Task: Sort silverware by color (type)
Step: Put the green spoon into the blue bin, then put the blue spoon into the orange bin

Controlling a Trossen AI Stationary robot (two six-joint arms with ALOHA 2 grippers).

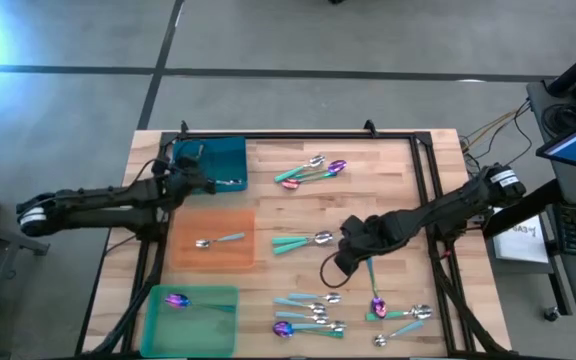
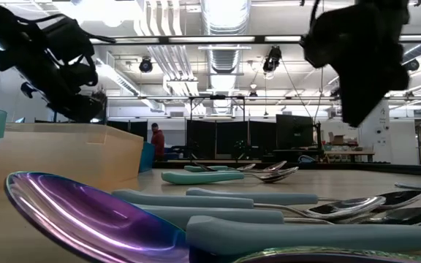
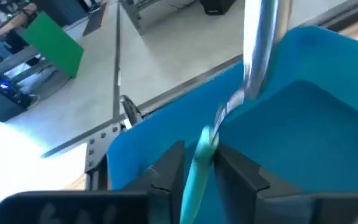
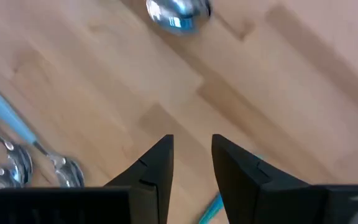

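Observation:
My left gripper [image 1: 190, 180] [image 3: 199, 171] is over the blue tray [image 1: 223, 160] at the table's far left, shut on a silver utensil with a teal handle [image 3: 253, 56]. My right gripper [image 1: 353, 258] [image 4: 192, 149] hangs above the bare wood mid-table, fingers a narrow gap apart with nothing between them. A purple-headed spoon [image 1: 377, 303] lies just near of it. Silverware lies flat in clusters: far middle [image 1: 313, 170], centre [image 1: 303, 241], near middle [image 1: 313, 315] and near right [image 1: 408, 315]. One light-blue-handled spoon [image 1: 218, 240] lies in the orange tray, one purple spoon [image 1: 176, 299] in the green tray. My left gripper pinches the utensil by its teal handle [image 3: 196, 163] between the two fingers. The silver shaft [image 3: 260, 43] sticks out beyond the fingertips, lifted clear above the blue tray's floor [image 3: 316, 130].
The orange tray [image 1: 230, 258] and green tray [image 1: 208, 325] sit near of the blue one along the table's left. A black frame [image 1: 423, 165] runs around the table. A silver piece [image 1: 232, 183] lies in the blue tray. Bare wood lies between the clusters.

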